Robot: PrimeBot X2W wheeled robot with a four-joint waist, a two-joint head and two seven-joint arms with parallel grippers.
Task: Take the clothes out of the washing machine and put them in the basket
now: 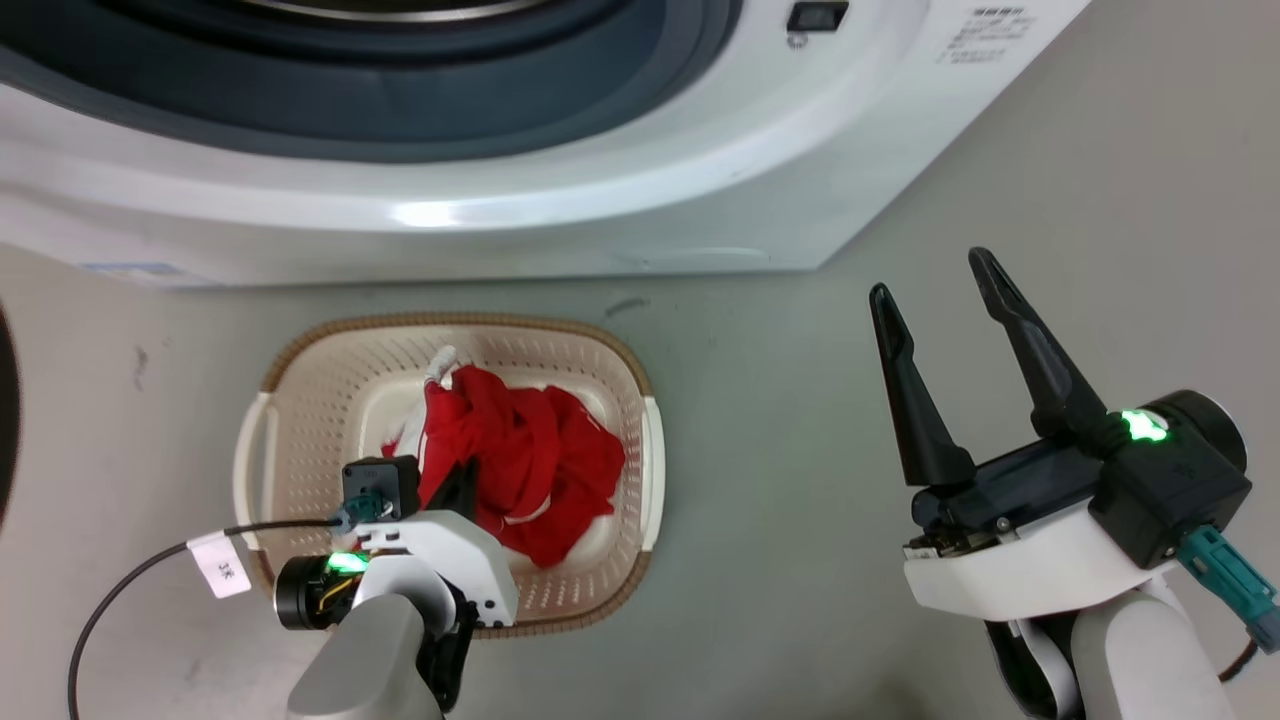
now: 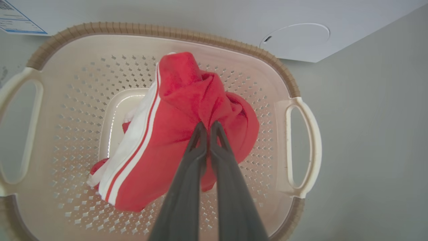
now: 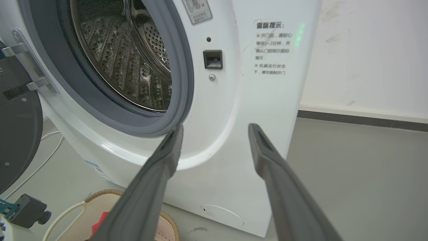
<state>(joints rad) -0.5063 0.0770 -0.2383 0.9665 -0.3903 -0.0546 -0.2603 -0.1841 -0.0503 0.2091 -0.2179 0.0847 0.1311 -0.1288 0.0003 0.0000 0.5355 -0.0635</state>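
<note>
clothes [image 2: 174,134]: red bundle with white stripes, inside the basket [image 1: 450,322], heaped from its middle toward its right wall
basket: on the floor [image 1: 780,400], just before the front of the washing machine [image 1: 600,200]
left pincer [image 2: 208,124]: fingers pressed together on a fold of the red fabric, over the basket
right pincer [image 1: 930,275]: spread wide, holding nothing, above bare floor well right of the basket
washing machine: door [image 3: 16,134] swung open, steel drum [image 3: 133,60] showing
</note>
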